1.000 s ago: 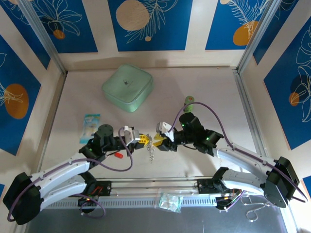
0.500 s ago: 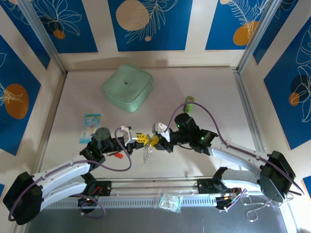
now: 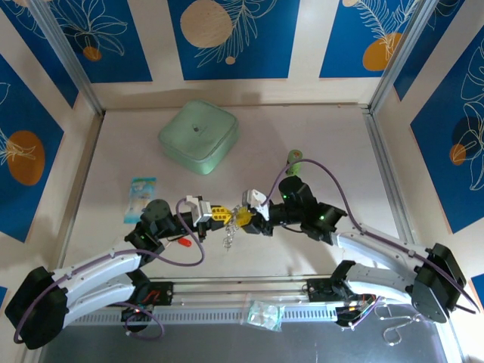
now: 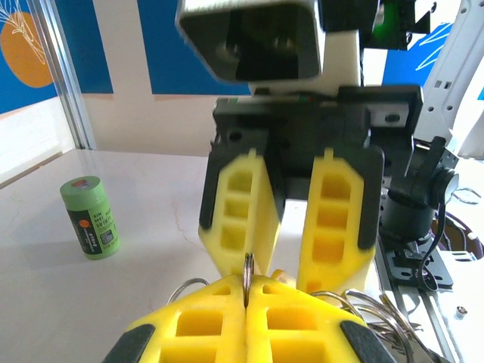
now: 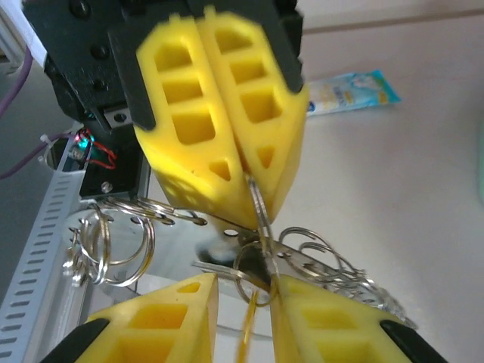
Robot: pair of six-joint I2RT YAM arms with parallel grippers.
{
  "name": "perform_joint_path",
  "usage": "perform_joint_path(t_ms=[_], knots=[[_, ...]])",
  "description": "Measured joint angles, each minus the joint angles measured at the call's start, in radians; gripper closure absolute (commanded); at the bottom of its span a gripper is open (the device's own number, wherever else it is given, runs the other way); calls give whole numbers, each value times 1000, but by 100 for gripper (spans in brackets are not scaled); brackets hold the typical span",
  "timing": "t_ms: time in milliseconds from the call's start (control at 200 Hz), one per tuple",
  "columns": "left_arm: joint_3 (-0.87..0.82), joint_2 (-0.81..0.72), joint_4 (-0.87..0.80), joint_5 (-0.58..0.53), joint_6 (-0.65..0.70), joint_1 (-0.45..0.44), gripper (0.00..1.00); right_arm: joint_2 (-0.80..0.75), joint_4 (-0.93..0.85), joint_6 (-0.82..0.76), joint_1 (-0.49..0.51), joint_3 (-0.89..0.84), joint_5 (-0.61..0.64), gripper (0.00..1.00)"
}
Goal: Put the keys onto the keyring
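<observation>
Yellow-padded left hand (image 3: 225, 215) pinches the keyring (image 4: 247, 267) – right hand (image 3: 241, 219) (facing it) parted.

Both the left gripper (image 4: 247, 286) and the right gripper (image 5: 240, 286) have bright yellow fingers (image 4: 227, 333) on black mounts. The keyring (image 3: 229, 237) is silver-grey. On the pale beige table (image 3: 325, 136) are a mint-green lid (image 3: 198, 136), a green cylinder (image 4: 91, 217) with a black-and-orange label, and a light blue packet (image 3: 141, 195). The wall panels (image 3: 257, 45) are deep blue with white leaf outlines and orange circles.
</observation>
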Motion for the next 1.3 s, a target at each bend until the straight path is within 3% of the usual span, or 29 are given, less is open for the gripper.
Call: perform_joint_path(t_ms=[520, 615, 790, 850, 910, 945, 1300], knots=[[0, 10, 0, 34, 3, 0, 100, -19, 53, 11, -13, 0, -29, 73], [0, 17, 0, 37, 2, 0, 100, -9, 68, 12, -14, 0, -38, 77], [0, 23, -2, 40, 2, 0, 100, 23, 80, 10, -17, 1, -69, 100], [0, 23, -3, 35, 0, 0, 100, 23, 77, 8, -21, 2, -76, 100], [0, 23, -3, 33, 1, 0, 80, 23, 67, 2, -21, 7, -77, 100], [0, 21, -7, 28, 8, 0, 76, 23, 56, -2, -23, 12, -78, 100], [121, -31, -356, -20, 158, -2, 78, 83, -224, -200, 10, 183, 18, 100]])
